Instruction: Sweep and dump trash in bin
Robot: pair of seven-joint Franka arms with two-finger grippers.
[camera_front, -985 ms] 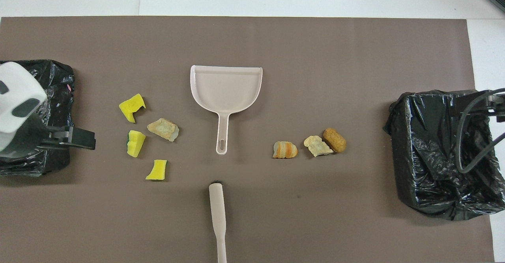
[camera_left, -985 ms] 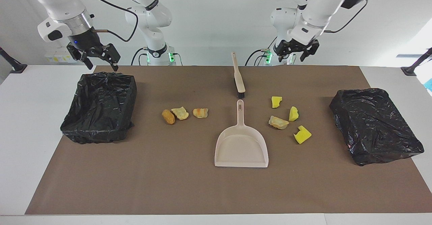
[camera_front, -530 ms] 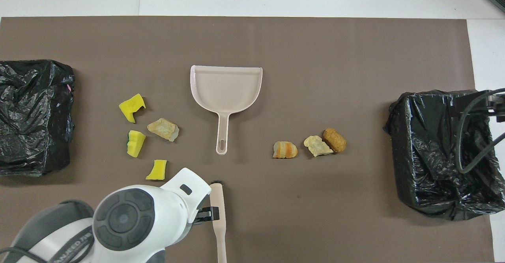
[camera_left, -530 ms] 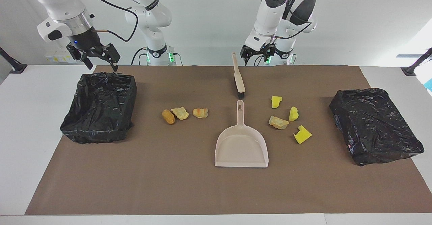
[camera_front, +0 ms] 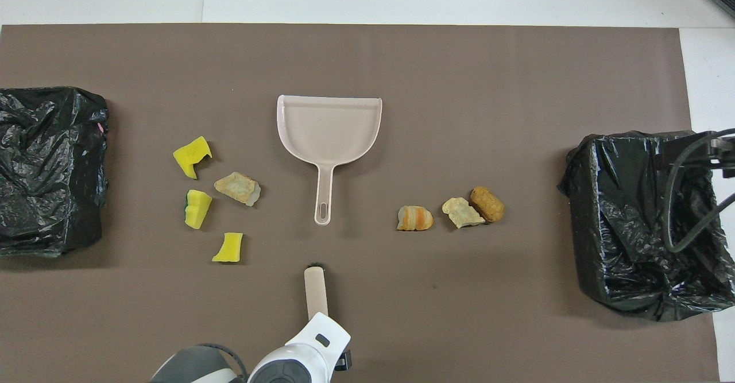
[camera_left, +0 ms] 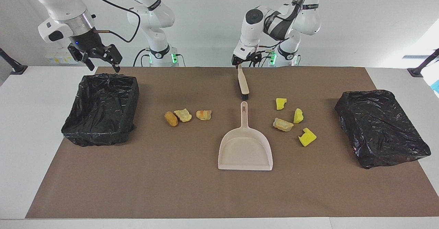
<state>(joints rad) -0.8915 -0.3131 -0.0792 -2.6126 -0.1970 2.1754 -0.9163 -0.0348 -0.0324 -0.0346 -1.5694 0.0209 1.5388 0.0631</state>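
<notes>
Trash (camera_left: pixel 188 115) lies in two clusters on the brown mat, one each side of the dustpan (camera_left: pixel 245 150). The brush (camera_left: pixel 242 79) points lengthwise at the robots — handle end nearest them. The left gripper (camera_left: pixel 244 61) hangs open over that handle, best placed to take it. The right gripper (camera_left: pixel 97 57) waits open above a black bin (camera_left: pixel 101 109).

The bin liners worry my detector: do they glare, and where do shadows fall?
Facing view: both black bin liners show small glints; soft, short shadows hug the dustpan. Overhead view: liners glint on creases; trash is evenly lit.
</notes>
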